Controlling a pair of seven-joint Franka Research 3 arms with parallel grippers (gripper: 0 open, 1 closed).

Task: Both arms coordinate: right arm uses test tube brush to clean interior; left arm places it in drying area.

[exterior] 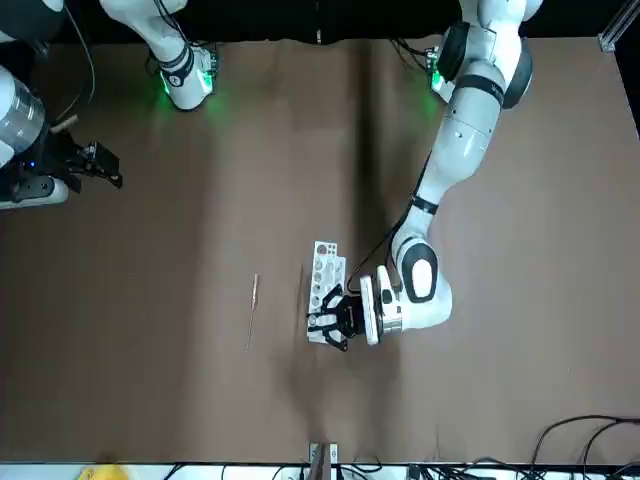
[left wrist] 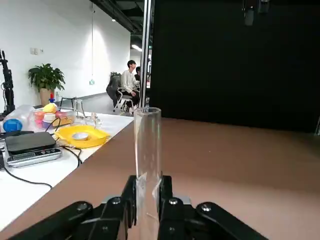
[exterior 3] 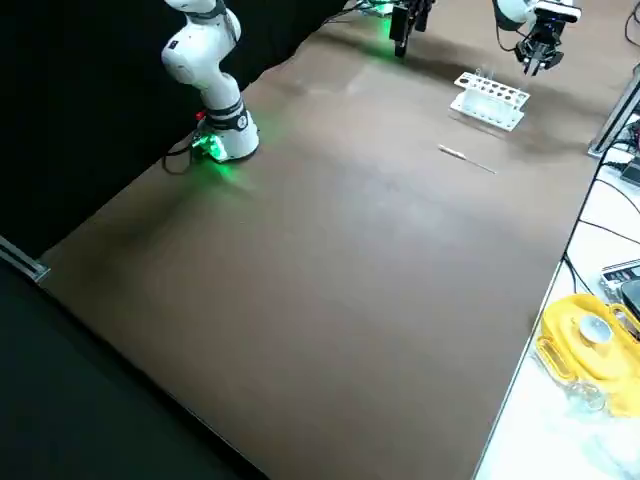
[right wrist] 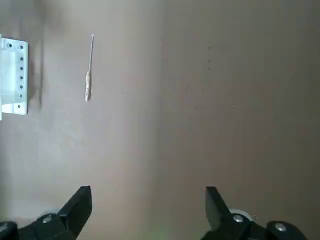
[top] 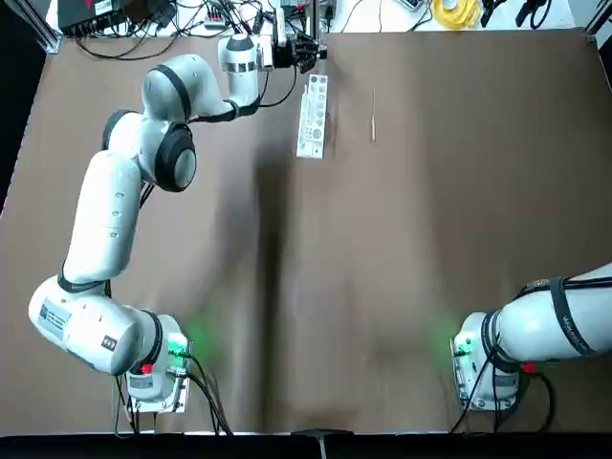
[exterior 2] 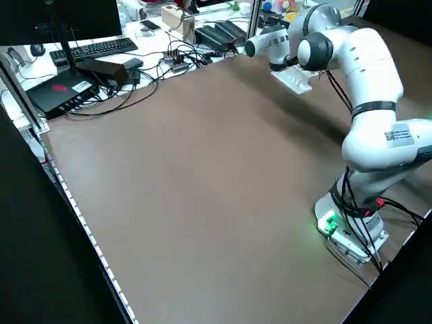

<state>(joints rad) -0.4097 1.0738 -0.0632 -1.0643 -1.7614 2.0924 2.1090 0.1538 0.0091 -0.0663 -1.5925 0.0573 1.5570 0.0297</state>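
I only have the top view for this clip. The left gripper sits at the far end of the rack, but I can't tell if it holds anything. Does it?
Observer: Yes. The left wrist view shows the left gripper shut on a clear tube, which stands out past the fingertips.
Operator: The right gripper is outside my picture. Is it open or shut?
Observer: Open. In its wrist view the right gripper has its fingers spread wide over bare table, and the brush lies farther off, untouched.
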